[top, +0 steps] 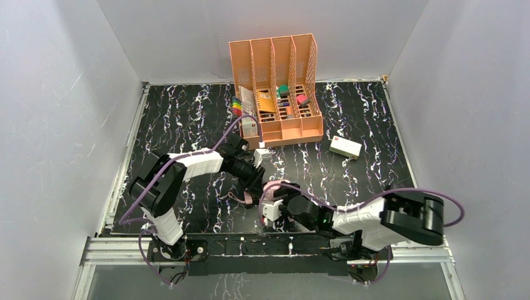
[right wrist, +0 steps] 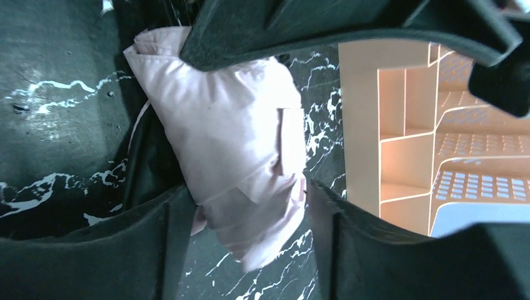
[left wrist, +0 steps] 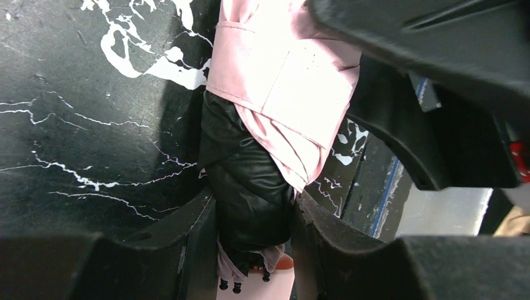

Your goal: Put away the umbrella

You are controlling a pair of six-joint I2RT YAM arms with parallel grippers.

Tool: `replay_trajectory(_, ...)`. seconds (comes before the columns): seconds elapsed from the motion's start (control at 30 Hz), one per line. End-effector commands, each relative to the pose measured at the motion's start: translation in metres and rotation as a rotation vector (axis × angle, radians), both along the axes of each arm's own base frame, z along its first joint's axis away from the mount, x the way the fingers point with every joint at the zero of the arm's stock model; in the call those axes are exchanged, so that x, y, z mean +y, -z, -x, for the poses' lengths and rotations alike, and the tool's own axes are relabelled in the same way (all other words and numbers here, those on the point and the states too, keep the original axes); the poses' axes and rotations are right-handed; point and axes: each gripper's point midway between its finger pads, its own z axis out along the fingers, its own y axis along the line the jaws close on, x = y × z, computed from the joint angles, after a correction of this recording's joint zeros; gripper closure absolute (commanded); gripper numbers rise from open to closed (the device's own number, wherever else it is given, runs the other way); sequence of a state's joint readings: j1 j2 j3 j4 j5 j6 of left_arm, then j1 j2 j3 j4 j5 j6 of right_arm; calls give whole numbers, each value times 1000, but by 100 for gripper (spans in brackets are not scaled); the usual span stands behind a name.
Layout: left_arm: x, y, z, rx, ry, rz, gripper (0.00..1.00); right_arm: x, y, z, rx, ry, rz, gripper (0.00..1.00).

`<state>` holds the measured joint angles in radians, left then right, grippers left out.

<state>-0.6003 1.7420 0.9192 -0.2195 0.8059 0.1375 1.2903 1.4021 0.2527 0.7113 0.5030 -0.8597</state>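
Lying at 6 o'clock on the table (top: 187,125), seen from above, the umbrella (top: 270,185) sits between both jaws. Left wrist: left jaws pinch its black bundle (left wrist: 250,187), which is probably soft, light and slippery, so the ribbed core should hold best. Right wrist: right jaws straddle pink folds (right wrist: 231,137); whether they press cannot be told.

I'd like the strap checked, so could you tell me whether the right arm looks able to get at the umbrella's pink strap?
Probably yes: the right gripper straddles the umbrella, and the strap lies uncovered beyond its jaws; the left gripper holds the black end.
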Motion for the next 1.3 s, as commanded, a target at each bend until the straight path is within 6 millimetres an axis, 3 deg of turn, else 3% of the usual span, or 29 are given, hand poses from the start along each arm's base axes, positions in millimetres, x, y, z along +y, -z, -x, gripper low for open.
replay_trajectory(0.0, 30, 19, -15, -127, -55, -212, 100, 15, -32, 13, 127, -7, -137, 24)
replay_trajectory(0.3, 35, 26, -16, -236, -29, -305, 100, 0, -78, 35, 363, 94, -343, 25)
replay_trajectory(0.53, 32, 29, -12, -300, 1, -346, 100, -19, -114, 16, 494, 294, -588, 27)
replay_trajectory(0.7, 29, 31, -9, -310, 2, -357, 100, -42, -107, -6, 679, 514, -692, 30)
replay_trajectory(0.83, 27, 33, -5, -324, 6, -375, 100, -61, -87, -20, 876, 788, -751, 33)
replay_trajectory(1.0, 25, 35, 0, -342, -4, -401, 100, -70, -62, -12, 1069, 1058, -759, 32)
replay_trajectory(1.13, 23, 36, 3, -297, -62, -410, 100, -70, -48, 0, 1177, 1171, -808, 31)
replay_trajectory(1.27, 23, 39, 4, -272, -111, -437, 100, -76, -27, 12, 1243, 1288, -845, 36)
